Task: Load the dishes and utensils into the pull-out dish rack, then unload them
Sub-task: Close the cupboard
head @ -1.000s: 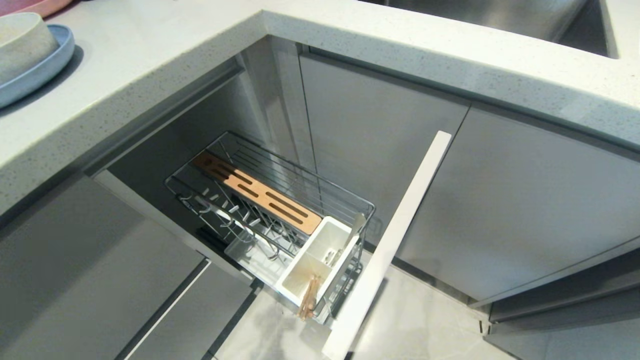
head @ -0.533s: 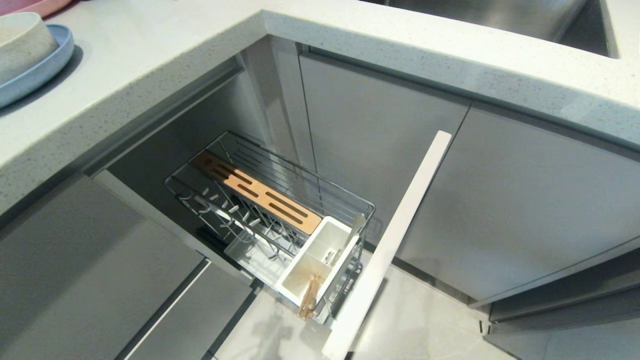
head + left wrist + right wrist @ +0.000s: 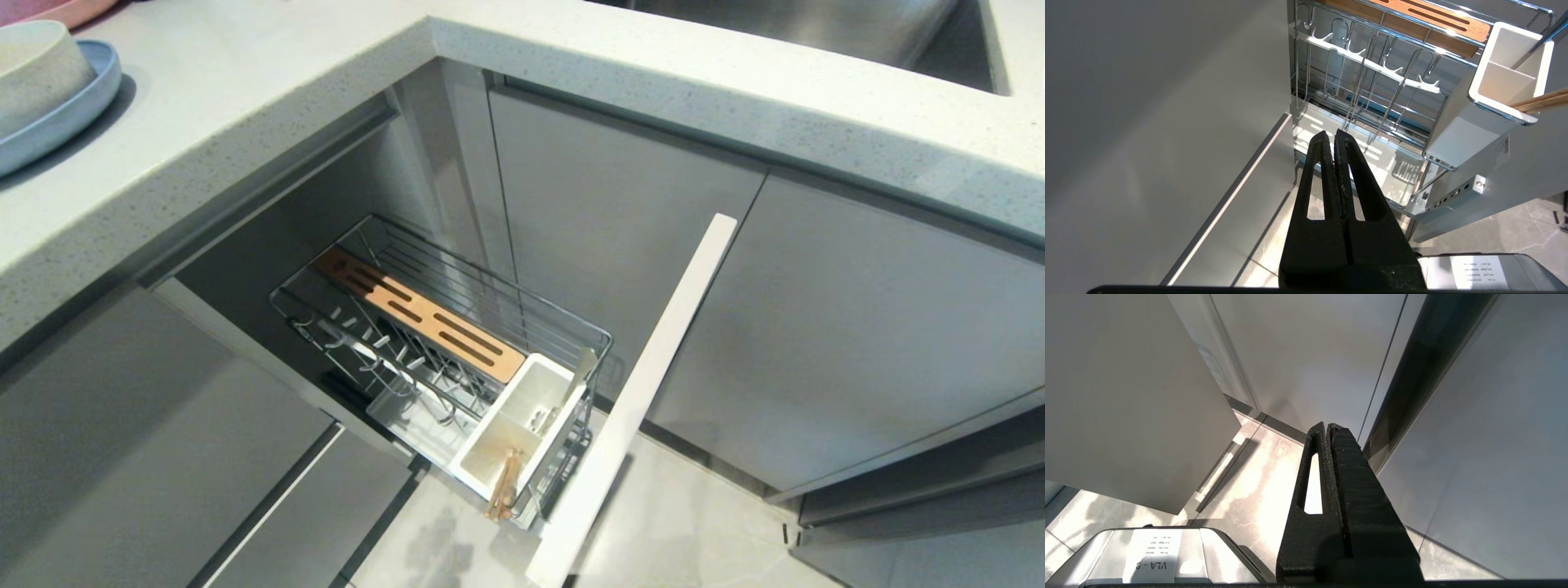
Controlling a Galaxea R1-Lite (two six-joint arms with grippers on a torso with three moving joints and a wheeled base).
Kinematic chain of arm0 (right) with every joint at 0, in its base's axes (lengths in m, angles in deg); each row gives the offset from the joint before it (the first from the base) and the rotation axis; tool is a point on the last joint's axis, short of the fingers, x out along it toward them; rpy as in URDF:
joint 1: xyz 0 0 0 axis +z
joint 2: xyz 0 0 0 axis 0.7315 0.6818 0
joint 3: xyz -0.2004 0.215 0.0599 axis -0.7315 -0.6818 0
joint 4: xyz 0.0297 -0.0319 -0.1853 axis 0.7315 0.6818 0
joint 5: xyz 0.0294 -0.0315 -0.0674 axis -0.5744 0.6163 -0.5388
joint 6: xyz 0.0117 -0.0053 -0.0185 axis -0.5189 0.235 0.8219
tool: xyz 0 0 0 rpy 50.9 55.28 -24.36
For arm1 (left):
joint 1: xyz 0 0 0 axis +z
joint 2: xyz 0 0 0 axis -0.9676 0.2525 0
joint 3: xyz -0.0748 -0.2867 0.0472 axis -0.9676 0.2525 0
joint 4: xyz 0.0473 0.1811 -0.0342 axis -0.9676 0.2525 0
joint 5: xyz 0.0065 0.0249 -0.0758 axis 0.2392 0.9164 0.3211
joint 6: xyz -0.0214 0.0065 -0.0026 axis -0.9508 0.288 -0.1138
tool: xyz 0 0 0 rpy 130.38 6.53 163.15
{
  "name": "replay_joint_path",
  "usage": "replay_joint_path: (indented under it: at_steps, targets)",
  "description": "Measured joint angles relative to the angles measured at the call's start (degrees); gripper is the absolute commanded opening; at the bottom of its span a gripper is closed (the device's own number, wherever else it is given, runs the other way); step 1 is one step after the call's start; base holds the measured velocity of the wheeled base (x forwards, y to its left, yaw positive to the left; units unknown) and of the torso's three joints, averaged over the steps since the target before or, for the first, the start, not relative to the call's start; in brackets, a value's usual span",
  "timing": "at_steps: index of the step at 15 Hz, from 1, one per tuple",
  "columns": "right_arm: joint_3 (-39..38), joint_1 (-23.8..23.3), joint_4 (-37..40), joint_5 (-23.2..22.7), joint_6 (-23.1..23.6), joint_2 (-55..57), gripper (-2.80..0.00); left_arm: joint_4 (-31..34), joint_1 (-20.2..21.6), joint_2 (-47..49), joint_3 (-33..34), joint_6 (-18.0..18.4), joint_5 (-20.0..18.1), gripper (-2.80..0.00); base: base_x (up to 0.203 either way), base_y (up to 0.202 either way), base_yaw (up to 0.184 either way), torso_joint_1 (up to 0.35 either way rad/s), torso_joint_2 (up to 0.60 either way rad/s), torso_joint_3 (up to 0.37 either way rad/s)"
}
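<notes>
Both claws, left [image 3: 1334,136] and right [image 3: 1327,430], pinched closed, empty, low beside the rack [image 3: 457,327]; chopsticks [image 3: 502,488] (light, stiff, thin, probably slippery) upright in its white caddy [image 3: 522,412], best pinched near their tops.

Printed white label [image 3: 1152,555] on the robot's grey base housing, seen upside down from the right wrist view, opening "VLA - 2" or similar in black; last character cut off by glare, smaller lines above too faint to read. Second white label [image 3: 1479,272] on the same kind of housing in the left wrist view, several rows of small black print, none legible. Small white sticker [image 3: 1502,148] with barcode-like bars on the inner face of the grey drawer front, beside the white plastic caddy [image 3: 1457,134], characters unreadable. No readable text anywhere in the head view.
</notes>
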Motion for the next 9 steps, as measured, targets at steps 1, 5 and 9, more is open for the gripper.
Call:
replay_joint_path:
  at_steps: [1, 5, 9]
  targets:
    - [0.0, 0.0, 0.0, 0.0, 0.0, 0.0, -2.80, 0.0, 0.0, 0.0, 0.0, -0.2, 0.2, -2.80, 0.000, 0.000, 0.000, 0.000, 0.00, 0.000]
    - [0.0, 0.0, 0.0, 0.0, 0.0, 0.0, -2.80, 0.0, 0.0, 0.0, 0.0, 0.1, 0.3, -2.80, 0.000, 0.000, 0.000, 0.000, 0.00, 0.000]
    - [0.0, 0.0, 0.0, 0.0, 0.0, 0.0, -2.80, 0.1, 0.0, 0.0, 0.0, 0.5, 0.2, -2.80, 0.000, 0.000, 0.000, 0.001, 0.00, 0.019]
